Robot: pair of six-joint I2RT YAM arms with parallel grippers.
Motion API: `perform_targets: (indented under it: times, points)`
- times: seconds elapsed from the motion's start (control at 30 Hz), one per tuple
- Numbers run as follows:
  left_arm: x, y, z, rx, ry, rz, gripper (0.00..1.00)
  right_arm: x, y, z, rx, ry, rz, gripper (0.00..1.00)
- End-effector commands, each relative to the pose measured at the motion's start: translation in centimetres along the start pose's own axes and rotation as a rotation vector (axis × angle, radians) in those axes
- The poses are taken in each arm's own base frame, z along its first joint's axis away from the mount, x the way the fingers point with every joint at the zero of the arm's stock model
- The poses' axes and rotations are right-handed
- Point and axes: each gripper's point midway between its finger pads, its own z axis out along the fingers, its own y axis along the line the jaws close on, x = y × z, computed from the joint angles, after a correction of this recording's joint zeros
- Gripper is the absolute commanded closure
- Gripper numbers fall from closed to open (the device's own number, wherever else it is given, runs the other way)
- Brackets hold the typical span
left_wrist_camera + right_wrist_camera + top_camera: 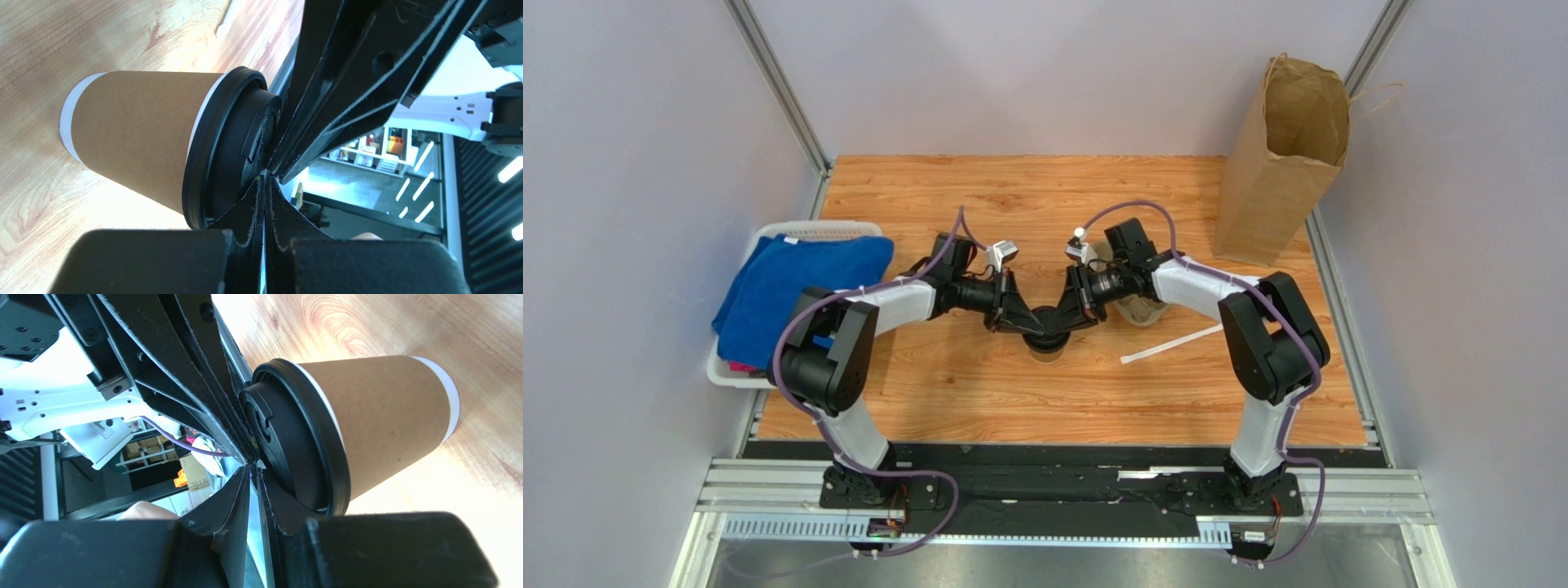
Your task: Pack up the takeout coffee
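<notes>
The takeout coffee (1047,348), a kraft-brown paper cup with a black lid, stands upright at the middle of the table. My left gripper (1030,321) and right gripper (1073,314) meet tip to tip right over its lid and hide most of it from above. In the left wrist view the cup (141,131) shows with its lid (221,153) against my shut left gripper (265,177). In the right wrist view the cup (380,416) and its lid (294,447) sit against my shut right gripper (253,468). Neither gripper holds anything between its fingers.
A tall brown paper bag (1284,153) stands open at the back right. A white straw (1171,344) lies right of the cup. A pale round object (1143,314) sits partly hidden under my right wrist. A white basket (817,228) with a blue cloth (799,284) is at the left edge.
</notes>
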Motion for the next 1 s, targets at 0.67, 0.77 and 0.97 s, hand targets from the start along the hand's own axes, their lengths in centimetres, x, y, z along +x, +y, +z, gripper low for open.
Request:
perform_targets:
  times: [0.67, 0.77, 0.97]
  points:
    - [0.6, 10.4, 1.3, -0.171, 0.016, -0.129, 1.0, 0.3, -10.3, 1.2, 0.211, -0.011, 0.167, 0.81]
    - [0.5, 10.7, 1.4, -0.175, 0.019, -0.135, 1.0, 0.4, -10.5, 1.4, 0.213, 0.001, 0.162, 0.81]
    - [-1.2, 7.3, 0.9, -0.106, -0.008, -0.058, 1.0, -1.1, -6.7, 0.7, 0.133, -0.017, 0.07, 0.79]
